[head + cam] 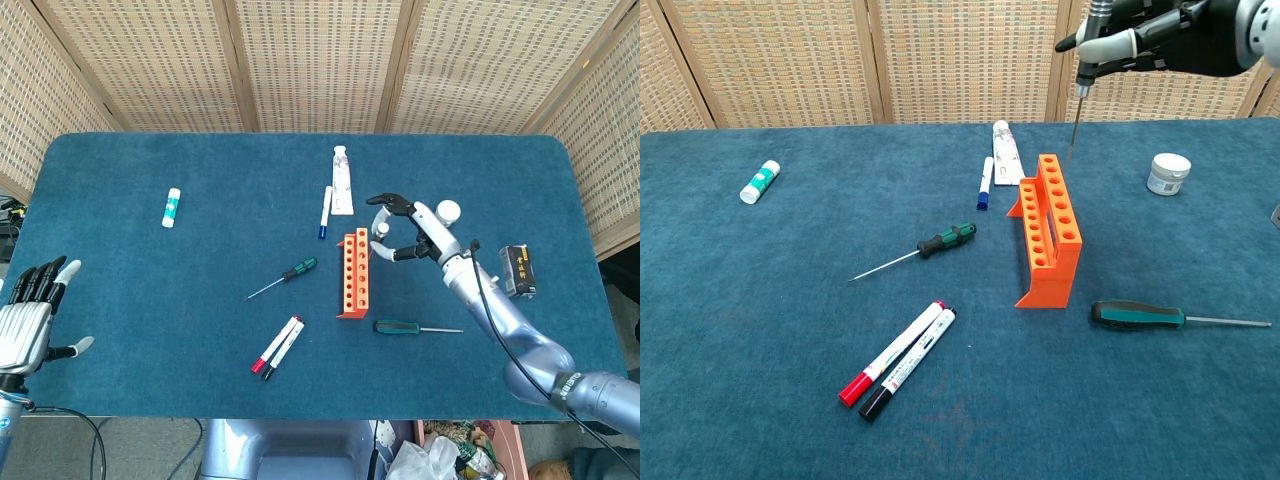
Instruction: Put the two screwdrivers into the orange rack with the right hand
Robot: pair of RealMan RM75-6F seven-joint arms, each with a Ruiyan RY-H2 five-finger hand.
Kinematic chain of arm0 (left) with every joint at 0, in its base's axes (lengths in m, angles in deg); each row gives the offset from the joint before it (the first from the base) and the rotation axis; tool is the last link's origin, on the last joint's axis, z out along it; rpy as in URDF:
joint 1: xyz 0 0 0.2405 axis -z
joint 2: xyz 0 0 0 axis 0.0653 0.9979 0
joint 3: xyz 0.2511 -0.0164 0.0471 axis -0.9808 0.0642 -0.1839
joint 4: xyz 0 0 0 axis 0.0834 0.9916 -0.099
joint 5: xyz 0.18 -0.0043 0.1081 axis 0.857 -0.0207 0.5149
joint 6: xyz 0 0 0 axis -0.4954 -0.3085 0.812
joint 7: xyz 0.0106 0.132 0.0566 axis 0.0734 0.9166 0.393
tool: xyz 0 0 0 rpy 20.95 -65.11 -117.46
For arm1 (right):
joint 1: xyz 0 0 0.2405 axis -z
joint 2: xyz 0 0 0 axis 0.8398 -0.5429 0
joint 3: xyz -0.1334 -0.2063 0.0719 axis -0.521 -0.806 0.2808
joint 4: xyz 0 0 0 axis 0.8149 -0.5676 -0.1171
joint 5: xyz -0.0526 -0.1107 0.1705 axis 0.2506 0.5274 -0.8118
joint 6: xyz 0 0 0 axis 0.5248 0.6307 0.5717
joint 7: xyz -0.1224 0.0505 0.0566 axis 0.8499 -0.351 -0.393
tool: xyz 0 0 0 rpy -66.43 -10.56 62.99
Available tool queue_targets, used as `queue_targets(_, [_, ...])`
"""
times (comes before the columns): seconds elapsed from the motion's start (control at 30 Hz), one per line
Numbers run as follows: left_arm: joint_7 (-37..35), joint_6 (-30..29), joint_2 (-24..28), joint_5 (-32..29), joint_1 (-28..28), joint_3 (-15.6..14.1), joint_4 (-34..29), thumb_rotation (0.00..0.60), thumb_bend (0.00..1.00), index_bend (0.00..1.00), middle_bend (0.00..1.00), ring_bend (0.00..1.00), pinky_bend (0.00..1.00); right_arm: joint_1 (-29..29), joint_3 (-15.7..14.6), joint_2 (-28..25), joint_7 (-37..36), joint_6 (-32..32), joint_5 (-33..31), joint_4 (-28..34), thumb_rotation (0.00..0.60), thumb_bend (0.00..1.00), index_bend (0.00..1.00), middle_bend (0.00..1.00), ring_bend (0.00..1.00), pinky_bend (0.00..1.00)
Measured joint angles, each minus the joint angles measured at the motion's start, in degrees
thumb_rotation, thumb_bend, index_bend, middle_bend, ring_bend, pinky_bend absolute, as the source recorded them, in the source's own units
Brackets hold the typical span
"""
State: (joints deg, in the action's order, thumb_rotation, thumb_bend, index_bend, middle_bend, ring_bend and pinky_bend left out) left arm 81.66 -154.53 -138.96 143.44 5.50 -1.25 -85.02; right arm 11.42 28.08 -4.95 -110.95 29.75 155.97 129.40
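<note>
Right hand (1160, 40) fingers pinch a thin-shafted tool (1076, 120) upright above the orange rack (1050, 225); a misaligned tip could hit the rim and topple it.

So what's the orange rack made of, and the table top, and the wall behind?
The orange rack looks like plastic: one even bright colour, smooth matt faces, neat round holes. The table top seems covered in dark blue cloth or felt, since it looks soft and slightly fuzzy with no shine. The wall panels look like woven cane or rattan in wooden frames, though the weave could be imitation.
</note>
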Motion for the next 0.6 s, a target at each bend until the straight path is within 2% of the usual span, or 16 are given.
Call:
queue_targets(0.27, [0.2, 0.0, -0.1, -0.3, 0.1, -0.1, 0.0, 0.6, 0.0, 0.0, 0.0, 0.0, 0.0, -1.2, 1.0, 4.1, 0.8, 0.9, -3.3, -2.6, 0.6, 0.48, 0.6, 0.19, 0.0, 0.08])
queue_targets(0.6, [0.3, -0.1, -0.1, -0.4, 0.3, -0.2, 0.1, 0.6, 0.0, 0.0, 0.0, 0.0, 0.0, -1.7, 1.8, 6.1, 3.2, 1.2, -5.5, -3.4, 0.6, 0.48, 0.6, 0.19, 0.0, 0.08])
